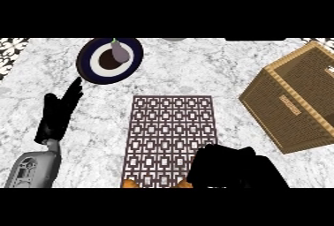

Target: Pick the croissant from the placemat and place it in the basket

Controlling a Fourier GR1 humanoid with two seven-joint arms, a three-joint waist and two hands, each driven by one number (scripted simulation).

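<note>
One marble counter (195, 66), white veined with grey, carries everything shown here. At its right stands the wicker basket (297, 99), a tall box-shaped container seen from above and tilted in the view, with a paler woven band round its walls. Down the middle lies the placemat (171, 132), a dark rectangle with a pale fretwork pattern, its long side running away from me. My right hand (231, 170) shows at the lower edge, over the near right corner of the placemat, its black fingers curled downward. Orange-brown pieces of the croissant (184, 184) show just under and to the left of those fingers, on the near end of the placemat; I cannot tell whether the fingers touch it or close round it. A second orange-brown tip (129, 183) shows further left along the same edge. My left hand (57, 115) rests at the left of the counter, fingers straight and pointing away from me, holding nothing. Beyond it, at the far left, sits a dark blue plate (98, 73) with a white ring and a dark centre. On the plate lies a small eggplant (120, 52), purple-grey, with a green stem.
</note>
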